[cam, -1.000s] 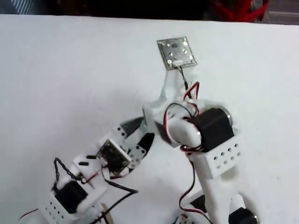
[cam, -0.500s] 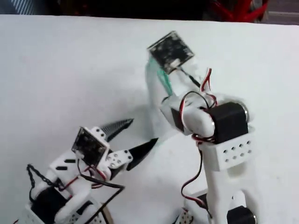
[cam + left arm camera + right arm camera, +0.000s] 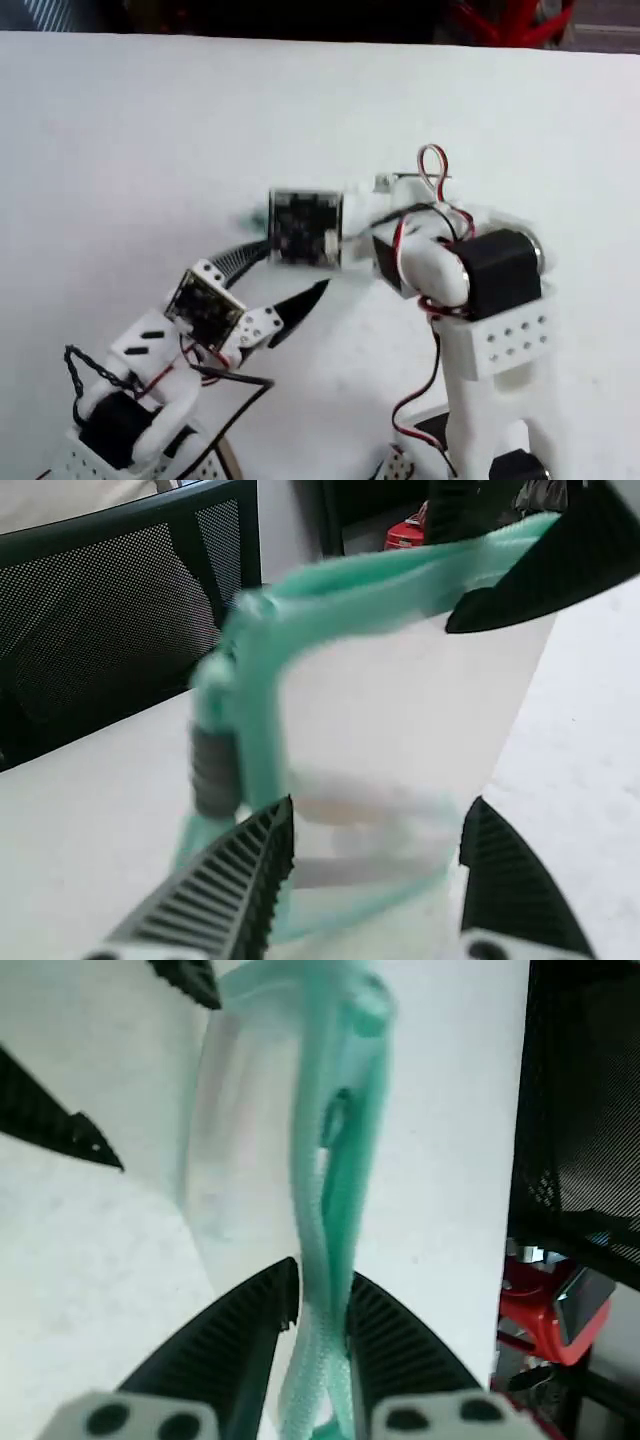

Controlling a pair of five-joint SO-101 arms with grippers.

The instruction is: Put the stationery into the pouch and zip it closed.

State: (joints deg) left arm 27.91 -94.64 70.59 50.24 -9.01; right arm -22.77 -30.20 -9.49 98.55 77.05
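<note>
The pouch (image 3: 400, 720) is clear plastic with a green zip edge (image 3: 335, 1160), and it is held up off the white table. My right gripper (image 3: 322, 1278) is shut on that green edge. In the high view the right wrist camera (image 3: 305, 228) covers the pouch, apart from a green sliver (image 3: 258, 215). My left gripper (image 3: 295, 268) stands open just in front of the pouch, one black finger (image 3: 230, 890) on either side, not touching it. A pale shape (image 3: 340, 810) shows faintly low inside the pouch; I cannot tell what it is.
The white table (image 3: 130, 140) stretches bare to the left and far side. A black mesh chair (image 3: 110, 610) and a red object (image 3: 545, 1310) stand beyond the table's far edge. The right arm's body (image 3: 480, 290) fills the near right.
The right wrist swung left and toward the near side, carrying the pouch from mid-table to the left gripper. The left arm drew back leftward, then came slightly forward, still open.
</note>
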